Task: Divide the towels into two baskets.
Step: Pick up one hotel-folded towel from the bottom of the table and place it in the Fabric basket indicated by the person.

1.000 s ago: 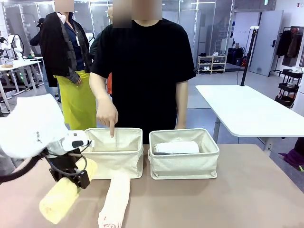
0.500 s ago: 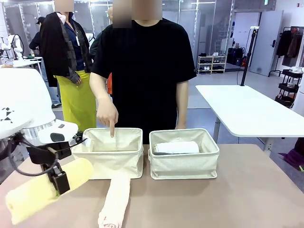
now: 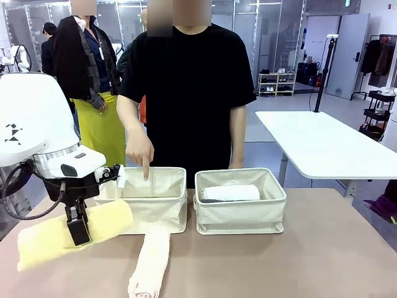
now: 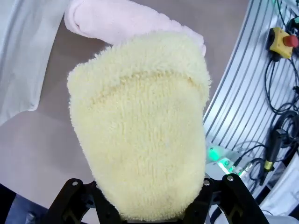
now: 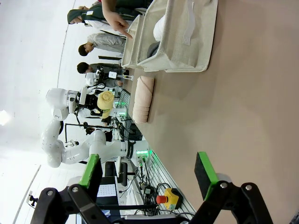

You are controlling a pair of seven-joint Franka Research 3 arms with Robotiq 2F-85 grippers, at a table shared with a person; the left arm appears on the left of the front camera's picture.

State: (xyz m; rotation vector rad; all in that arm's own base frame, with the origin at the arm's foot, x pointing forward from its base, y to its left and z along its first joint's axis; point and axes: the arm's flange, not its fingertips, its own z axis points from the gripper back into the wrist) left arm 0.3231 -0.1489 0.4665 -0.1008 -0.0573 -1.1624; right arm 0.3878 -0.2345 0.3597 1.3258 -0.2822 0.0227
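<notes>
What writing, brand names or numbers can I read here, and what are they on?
No words or numbers can be read.
Black emblem on the left arm's white shell: a shape, no letters.
Gridded white sheet in the right wrist view: too small to read.

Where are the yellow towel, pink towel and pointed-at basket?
yellow towel [image 3: 111,218], front view, right half of roll.
pink towel [image 3: 151,257], front view, middle of roll.
left basket [image 3: 152,214], front view, front wall.
</notes>
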